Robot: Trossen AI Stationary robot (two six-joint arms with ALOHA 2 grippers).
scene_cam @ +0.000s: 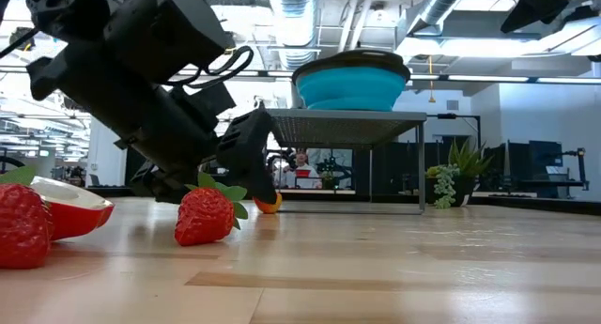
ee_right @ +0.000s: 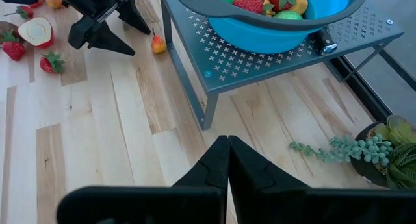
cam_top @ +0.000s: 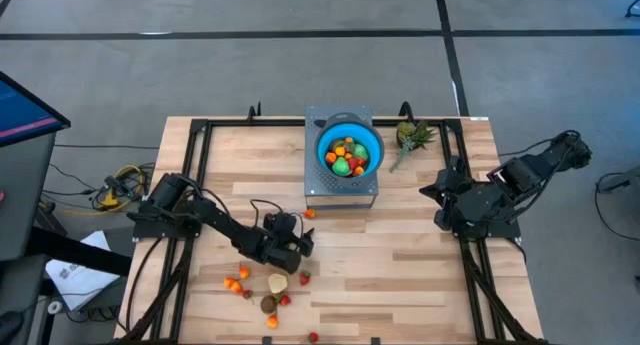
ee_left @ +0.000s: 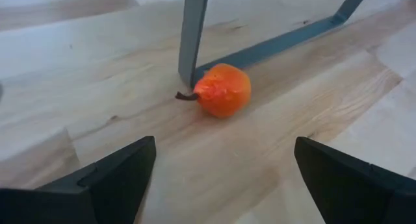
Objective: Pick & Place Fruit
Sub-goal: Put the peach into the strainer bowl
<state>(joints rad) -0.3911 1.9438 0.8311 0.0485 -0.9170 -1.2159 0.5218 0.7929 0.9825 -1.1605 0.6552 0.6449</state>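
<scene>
Left claw (ee_left: 221, 172) wide open, low on table; orange fruit (ee_left: 222, 89) just ahead betw. fingers, untouched, by stand leg (ee_left: 192, 36)

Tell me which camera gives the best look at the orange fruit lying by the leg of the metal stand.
The left wrist view: the orange fruit sits large and unblocked beside the stand leg, stem showing, ahead of the open left gripper. The high, low and right wrist views show it only as a small dot near the stand.

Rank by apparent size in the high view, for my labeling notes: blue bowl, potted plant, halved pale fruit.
1. blue bowl
2. potted plant
3. halved pale fruit
</scene>
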